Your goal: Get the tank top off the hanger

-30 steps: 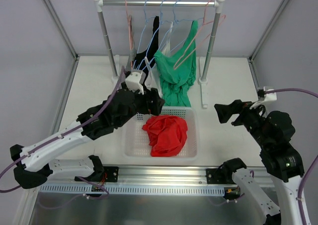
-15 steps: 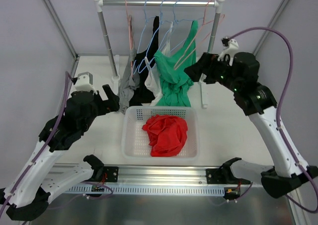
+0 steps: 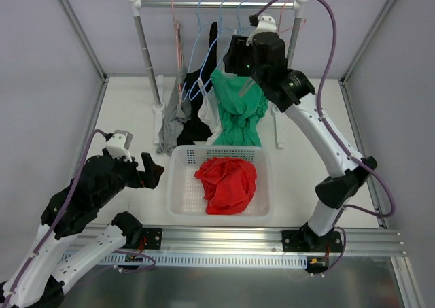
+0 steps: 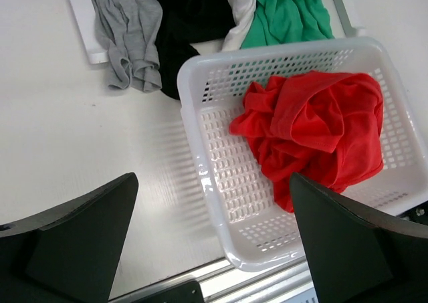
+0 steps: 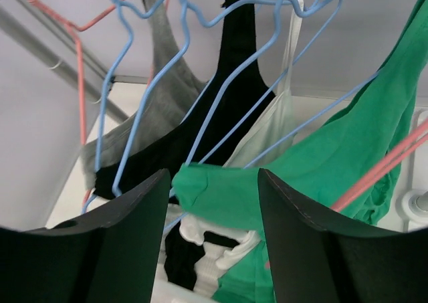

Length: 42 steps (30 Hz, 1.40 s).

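At lower left of the top view, the left claw (image 3: 152,169) hovers over the table (image 3: 129,117) with its fingers spread wide and nothing held. Just to its right is a white basket (image 3: 178,185) with a crumpled red garment (image 3: 228,182) inside. Above the basket, a grey top (image 3: 170,126) and a black top (image 3: 197,114) hang from the rack (image 3: 204,4). The green tank top (image 3: 238,111) hangs to their right at upper centre. The right claw (image 5: 214,229) is up at the green tank top's neckline. Its fingers are partly apart with a fold of green cloth between them; I cannot tell whether they pinch it.
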Each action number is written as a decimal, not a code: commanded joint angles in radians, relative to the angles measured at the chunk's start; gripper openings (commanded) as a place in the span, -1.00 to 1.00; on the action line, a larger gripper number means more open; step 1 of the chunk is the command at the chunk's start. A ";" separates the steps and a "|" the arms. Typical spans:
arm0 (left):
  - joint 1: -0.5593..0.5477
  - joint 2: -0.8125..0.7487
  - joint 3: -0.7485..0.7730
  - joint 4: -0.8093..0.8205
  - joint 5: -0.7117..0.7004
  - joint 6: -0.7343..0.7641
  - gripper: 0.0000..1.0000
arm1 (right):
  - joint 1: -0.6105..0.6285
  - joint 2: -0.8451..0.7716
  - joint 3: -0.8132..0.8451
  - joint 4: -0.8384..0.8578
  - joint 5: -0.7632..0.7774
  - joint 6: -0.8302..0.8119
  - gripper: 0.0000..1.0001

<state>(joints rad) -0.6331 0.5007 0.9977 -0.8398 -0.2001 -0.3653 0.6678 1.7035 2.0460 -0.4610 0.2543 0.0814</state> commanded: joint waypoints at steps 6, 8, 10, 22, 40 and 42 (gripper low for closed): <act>0.006 -0.159 -0.140 0.062 0.039 0.005 0.97 | -0.002 0.157 0.196 0.051 0.103 -0.011 0.11; 0.006 -0.183 -0.172 0.080 0.021 -0.012 0.97 | -0.002 0.189 0.224 0.050 0.099 -0.020 0.10; 0.006 -0.186 -0.176 0.085 0.028 -0.012 0.97 | -0.001 0.200 0.233 0.050 0.102 -0.012 0.11; 0.006 -0.192 -0.186 0.093 0.027 -0.012 0.97 | -0.002 0.268 0.194 0.054 0.212 -0.014 -0.22; 0.006 -0.185 -0.188 0.096 0.033 -0.011 0.97 | -0.010 -0.056 -0.142 0.091 0.231 -0.149 -0.46; 0.004 -0.185 -0.188 0.096 0.033 -0.011 0.97 | -0.019 -0.048 -0.141 0.091 0.205 -0.175 -0.52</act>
<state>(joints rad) -0.6334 0.3138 0.8181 -0.7826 -0.1837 -0.3607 0.6613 1.6756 1.9141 -0.4149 0.4732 -0.0395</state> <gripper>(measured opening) 0.986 0.255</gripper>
